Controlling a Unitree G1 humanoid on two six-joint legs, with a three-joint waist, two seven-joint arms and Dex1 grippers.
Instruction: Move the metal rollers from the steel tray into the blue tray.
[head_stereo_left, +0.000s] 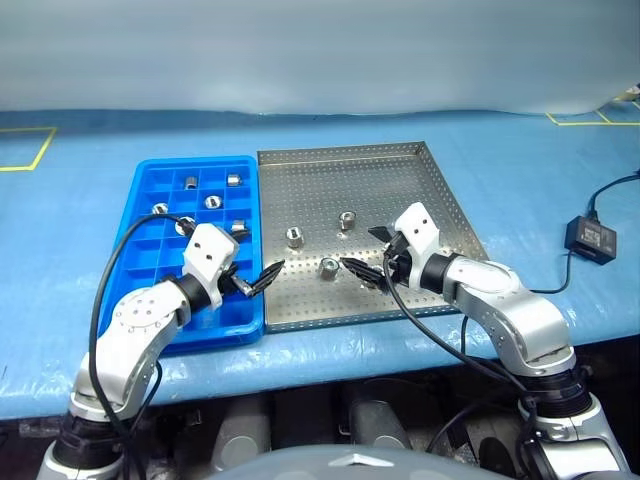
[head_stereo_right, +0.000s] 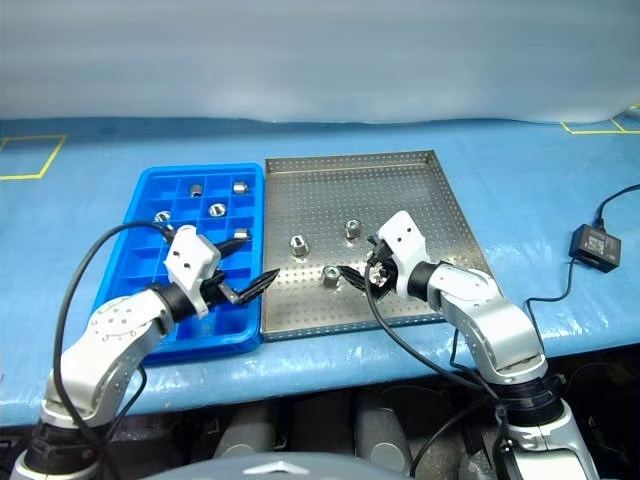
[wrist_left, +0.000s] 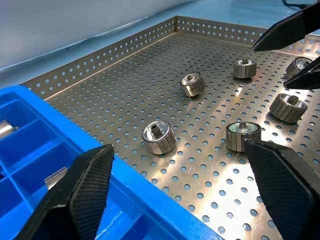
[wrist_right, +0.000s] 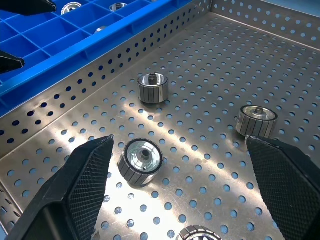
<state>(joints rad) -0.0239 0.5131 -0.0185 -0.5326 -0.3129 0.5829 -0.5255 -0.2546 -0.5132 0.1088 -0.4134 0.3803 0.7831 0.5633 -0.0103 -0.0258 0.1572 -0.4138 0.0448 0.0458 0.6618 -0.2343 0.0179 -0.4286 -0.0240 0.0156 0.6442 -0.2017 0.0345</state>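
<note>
- The table (head_stereo_left: 60, 230) with its blue cover carries both trays, side by side and touching.
- The steel tray (head_stereo_left: 440, 190) lies under and ahead of my right fingers (head_stereo_left: 362, 268).
- The blue tray (head_stereo_left: 150, 180) sits under my left fingers (head_stereo_left: 262, 278), several compartments already holding rollers.
- Both pairs of fingers are spread wide, empty.
- The metal rollers (wrist_right: 141, 161) rest loose on the steel tray, one between my right fingers, untouched.

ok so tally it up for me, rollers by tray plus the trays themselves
metal rollers in the steel tray: 6, one partly hidden
metal rollers in the blue tray: 6 in sight
trays: 2
total: 14
</note>
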